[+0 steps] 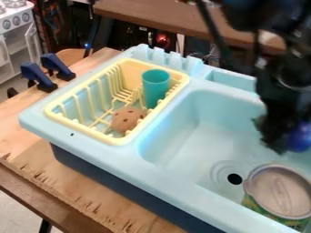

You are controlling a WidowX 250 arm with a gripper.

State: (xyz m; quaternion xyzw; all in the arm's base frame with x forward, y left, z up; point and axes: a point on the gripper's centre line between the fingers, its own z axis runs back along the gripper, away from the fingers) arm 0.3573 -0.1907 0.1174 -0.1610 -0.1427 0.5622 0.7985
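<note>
At three o'clock, the black gripper (280, 142) hangs by a glossy blue rounded object (299, 137); I cannot tell its jaws' state. A round, grey-lidded green can (280, 191) sits at four o'clock.

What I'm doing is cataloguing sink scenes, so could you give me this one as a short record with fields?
Sink: light blue
Gripper: black, over the basin's right side
At gripper: blue-purple thing; whether held, cannot tell
Rack: yellow, left of basin
In rack: upright teal cup; brown speckled ball-like thing
In basin: lidded can, beside drain hole
</note>
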